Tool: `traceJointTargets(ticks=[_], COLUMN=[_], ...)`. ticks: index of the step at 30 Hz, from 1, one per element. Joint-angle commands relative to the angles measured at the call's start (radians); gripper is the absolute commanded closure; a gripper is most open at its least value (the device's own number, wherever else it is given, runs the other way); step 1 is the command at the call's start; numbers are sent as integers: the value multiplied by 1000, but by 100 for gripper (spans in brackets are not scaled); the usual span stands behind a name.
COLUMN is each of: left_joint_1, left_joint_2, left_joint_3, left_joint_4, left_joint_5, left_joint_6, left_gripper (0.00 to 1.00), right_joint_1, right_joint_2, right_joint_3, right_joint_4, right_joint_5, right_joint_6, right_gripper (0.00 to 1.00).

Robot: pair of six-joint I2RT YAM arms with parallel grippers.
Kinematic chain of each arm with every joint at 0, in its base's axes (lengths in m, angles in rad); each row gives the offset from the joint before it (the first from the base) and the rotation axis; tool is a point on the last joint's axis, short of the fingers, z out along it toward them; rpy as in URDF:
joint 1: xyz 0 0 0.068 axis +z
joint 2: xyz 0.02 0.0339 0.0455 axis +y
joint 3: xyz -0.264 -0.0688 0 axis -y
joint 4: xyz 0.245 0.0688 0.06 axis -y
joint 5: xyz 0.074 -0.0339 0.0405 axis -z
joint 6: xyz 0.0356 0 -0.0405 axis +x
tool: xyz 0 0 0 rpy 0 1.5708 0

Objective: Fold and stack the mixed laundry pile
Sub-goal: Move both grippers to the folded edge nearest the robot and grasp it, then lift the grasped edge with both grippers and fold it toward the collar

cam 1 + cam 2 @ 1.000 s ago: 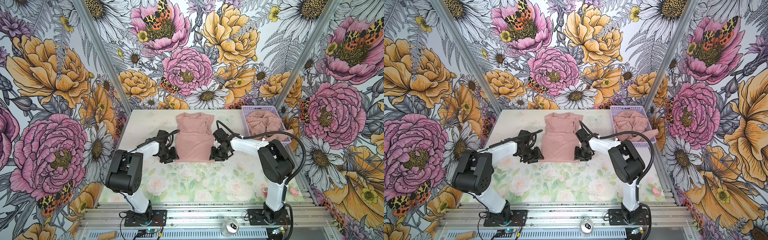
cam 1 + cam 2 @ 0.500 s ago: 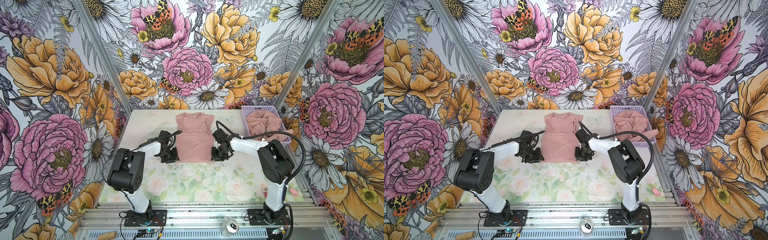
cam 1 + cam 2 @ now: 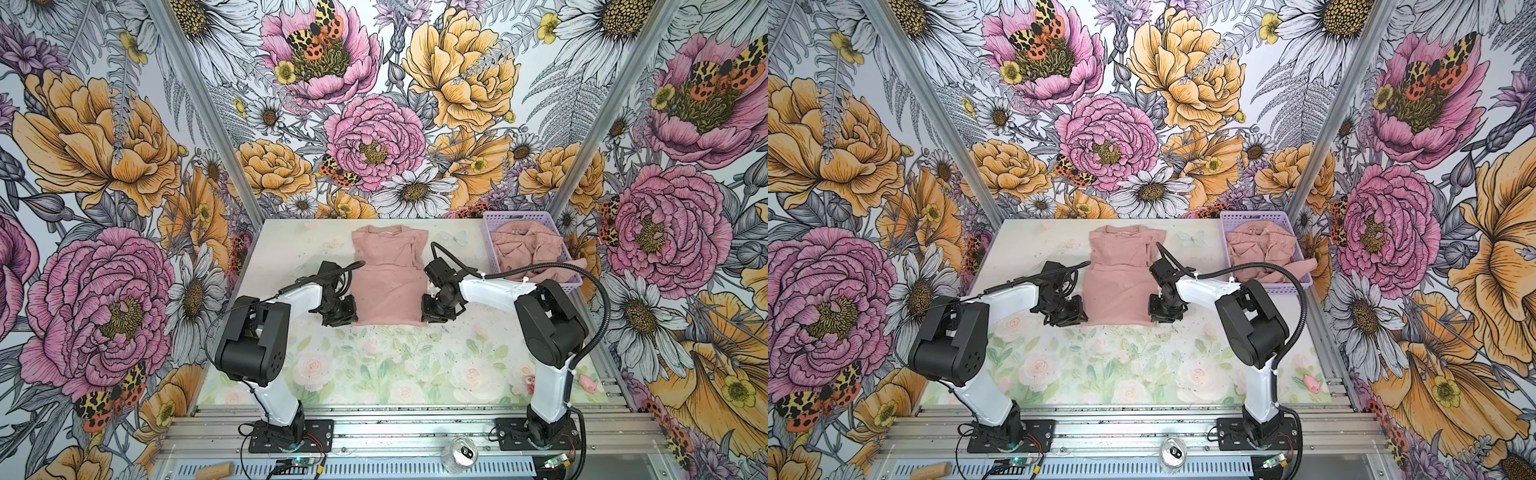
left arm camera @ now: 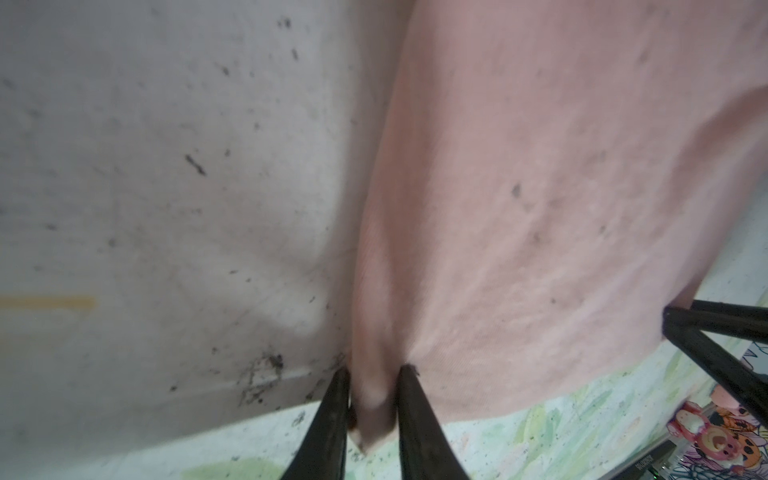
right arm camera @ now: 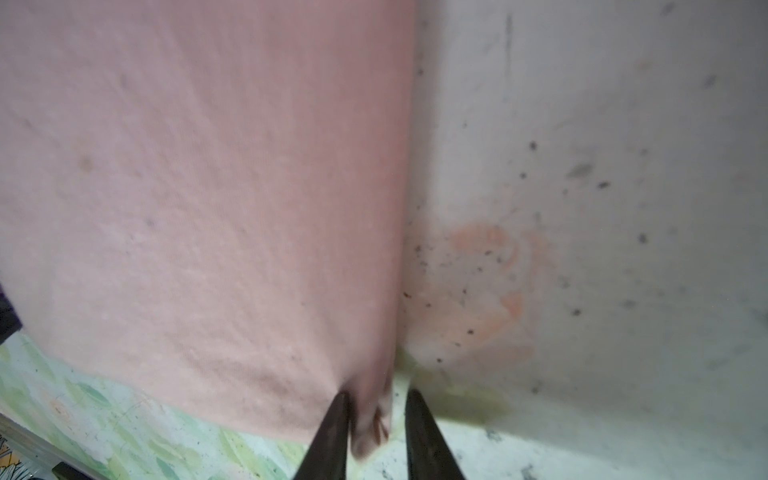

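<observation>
Basket (image 3: 517,215): beyond my right tool (image 5: 376,399), holding a crumpled pink garment (image 3: 523,249).
Pink shirt (image 3: 388,286): flat on the desk (image 3: 374,365), between my tools.
Left tool (image 4: 372,374): pinching the shirt's near corner.
Right tool: clenched on the opposite near corner.

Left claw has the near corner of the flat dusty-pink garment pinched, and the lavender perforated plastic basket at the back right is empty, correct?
Not empty: both top views show the lavender perforated plastic basket holding crumpled dusty-pink clothing. The left claw does pinch the flat dusty-pink garment at its near corner.
</observation>
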Motion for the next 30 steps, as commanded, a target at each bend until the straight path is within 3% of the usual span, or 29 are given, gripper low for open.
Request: traceJointTargets(ticks=[1, 8, 15, 21, 30], left_joint_1=[-12, -16, -17, -22, -63], left_joint_2=[40, 43, 46, 24, -84], left_joint_3=[-13, -14, -22, -31, -90], left_joint_4=[-1, -2, -2, -3, -55], left_joint_5=[-32, -33, -26, -6, 16], left_joint_6=[21, 22, 23, 9, -41], left_gripper=[79, 83, 93, 100, 100], right_joint_1=[11, 10, 8, 8, 17], right_joint_2=[21, 34, 31, -7, -125], right_joint_3=[5, 2, -5, -21, -106], right_joint_4=[11, 17, 17, 16, -1], right_joint_5=[-15, 0, 13, -4, -44], right_joint_6=[11, 14, 16, 15, 35], right_gripper=[74, 78, 100, 100, 100])
